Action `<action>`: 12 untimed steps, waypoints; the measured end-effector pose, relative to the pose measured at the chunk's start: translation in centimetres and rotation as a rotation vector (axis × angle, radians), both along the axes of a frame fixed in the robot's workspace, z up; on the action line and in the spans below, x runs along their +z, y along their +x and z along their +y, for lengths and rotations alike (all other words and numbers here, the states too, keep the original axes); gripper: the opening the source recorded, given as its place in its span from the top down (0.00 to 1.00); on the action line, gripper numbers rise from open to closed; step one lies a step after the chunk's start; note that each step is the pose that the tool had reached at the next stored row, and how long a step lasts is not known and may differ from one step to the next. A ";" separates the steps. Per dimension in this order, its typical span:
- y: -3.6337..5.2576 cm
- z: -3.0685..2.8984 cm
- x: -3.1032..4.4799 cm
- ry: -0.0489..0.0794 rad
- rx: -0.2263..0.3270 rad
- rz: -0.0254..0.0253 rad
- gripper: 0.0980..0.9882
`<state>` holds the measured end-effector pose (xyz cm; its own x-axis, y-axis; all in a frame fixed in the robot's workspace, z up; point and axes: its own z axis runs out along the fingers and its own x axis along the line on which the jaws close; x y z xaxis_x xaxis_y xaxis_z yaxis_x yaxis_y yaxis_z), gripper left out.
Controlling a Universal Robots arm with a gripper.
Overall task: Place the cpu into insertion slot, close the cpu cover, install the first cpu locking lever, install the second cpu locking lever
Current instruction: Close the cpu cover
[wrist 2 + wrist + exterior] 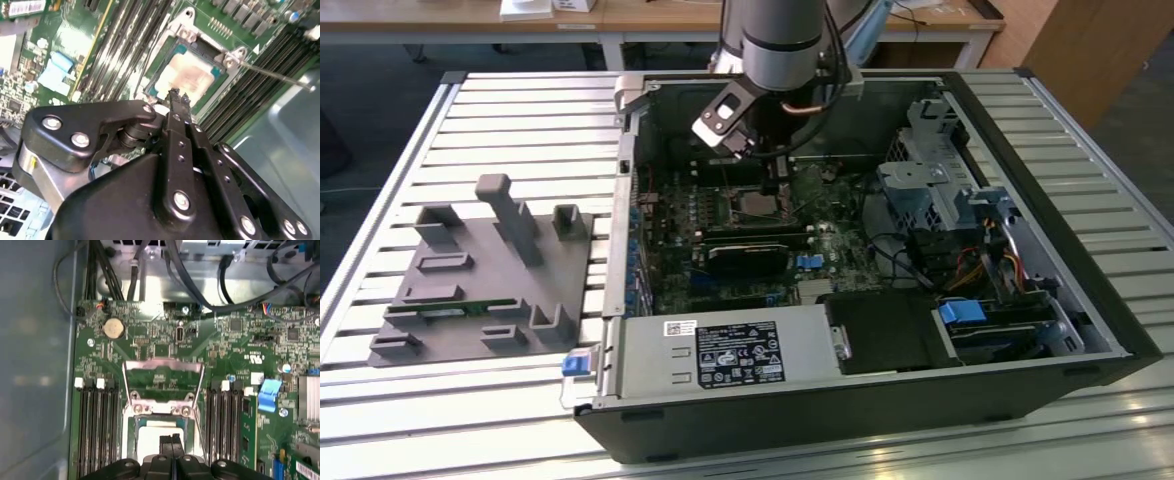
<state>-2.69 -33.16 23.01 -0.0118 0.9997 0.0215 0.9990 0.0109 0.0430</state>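
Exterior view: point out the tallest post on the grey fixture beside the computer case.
The slim post at the far middle of the fixture; it rises well above the stubby blocks on either side.

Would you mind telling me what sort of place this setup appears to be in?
Probably a robotics lab or workshop: an open computer case lies on a slatted metal table, a grey parts holder beside it, with wooden desks behind.
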 end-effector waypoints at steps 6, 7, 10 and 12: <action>0.10 0.00 1.37 0.001 0.000 0.0016 0.99; 0.17 0.01 1.36 0.001 0.000 0.0016 0.99; 0.95 0.01 1.37 0.001 0.000 0.0017 0.99; 1.52 0.00 1.37 0.001 0.000 0.0019 0.99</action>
<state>-1.18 -33.15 24.38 -0.0119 0.9997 0.0224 0.9991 0.0109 0.0411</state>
